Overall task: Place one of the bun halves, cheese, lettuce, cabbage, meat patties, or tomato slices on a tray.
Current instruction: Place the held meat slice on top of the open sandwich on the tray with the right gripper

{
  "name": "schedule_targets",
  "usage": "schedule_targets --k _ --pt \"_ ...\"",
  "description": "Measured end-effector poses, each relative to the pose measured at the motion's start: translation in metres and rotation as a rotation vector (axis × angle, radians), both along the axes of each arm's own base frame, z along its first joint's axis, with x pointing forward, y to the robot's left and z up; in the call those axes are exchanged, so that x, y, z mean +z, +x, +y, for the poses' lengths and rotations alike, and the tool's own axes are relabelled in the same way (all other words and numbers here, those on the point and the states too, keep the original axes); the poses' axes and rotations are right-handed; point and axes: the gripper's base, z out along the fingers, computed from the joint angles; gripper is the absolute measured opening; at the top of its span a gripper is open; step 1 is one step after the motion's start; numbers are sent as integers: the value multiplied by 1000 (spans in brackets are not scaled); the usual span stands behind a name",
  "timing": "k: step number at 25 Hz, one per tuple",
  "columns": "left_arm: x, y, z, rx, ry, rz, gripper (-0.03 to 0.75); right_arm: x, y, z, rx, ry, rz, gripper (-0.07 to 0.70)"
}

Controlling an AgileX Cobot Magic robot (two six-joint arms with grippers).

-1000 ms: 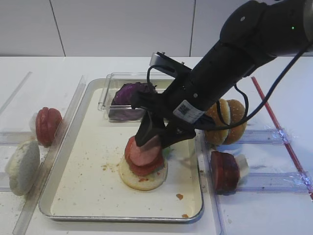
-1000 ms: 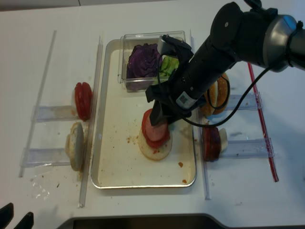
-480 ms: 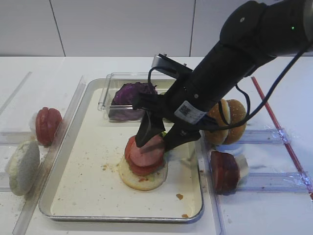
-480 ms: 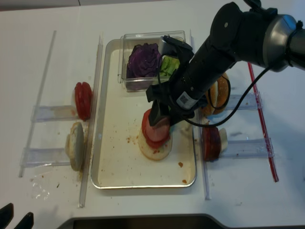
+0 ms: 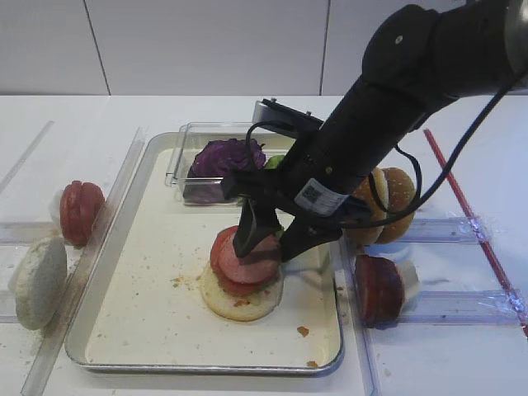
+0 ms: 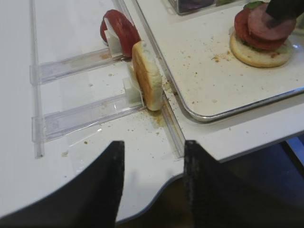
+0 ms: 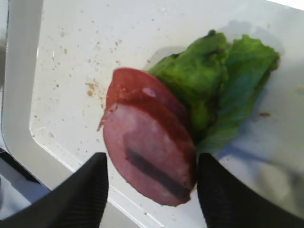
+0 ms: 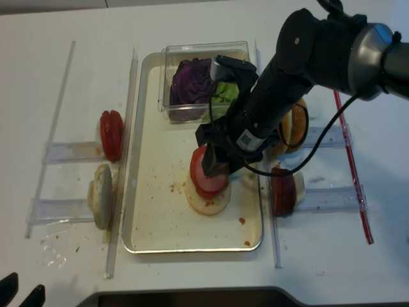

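Observation:
A pale bun half point(image 5: 239, 301) lies on the silver tray point(image 5: 107, 313). On it sit lettuce point(image 7: 218, 90), a red tomato slice point(image 5: 220, 247) and, topmost, a pink meat patty point(image 7: 147, 156). My right gripper point(image 7: 152, 190) hangs open just over the stack, one finger on each side of the patty, gripping nothing. In the high view the same gripper point(image 5: 271, 246) points down at the stack. My left gripper point(image 6: 153, 185) is open and empty above the table's front edge.
A clear box at the tray's far end holds purple cabbage point(image 8: 192, 83) and lettuce point(image 8: 225, 89). Left holders carry tomato slices point(image 8: 112, 134) and a bun half point(image 8: 101, 195). Right holders carry sesame bun halves point(image 8: 293, 125) and patties point(image 8: 282, 192). A red strip point(image 8: 351, 160) lies far right.
The right gripper's jaws have spread apart and let go of the meat patty, which now lies on top of the stack. The left gripper has not moved.

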Motion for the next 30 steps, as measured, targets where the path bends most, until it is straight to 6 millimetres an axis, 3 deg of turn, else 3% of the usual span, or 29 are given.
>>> schedule_targets --k 23,30 --pt "0 0 0 0 0 0 284 -2 -1 -3 21 -41 -1 447" --pt "0 0 0 0 0 0 284 17 8 -3 42 -101 -30 446"
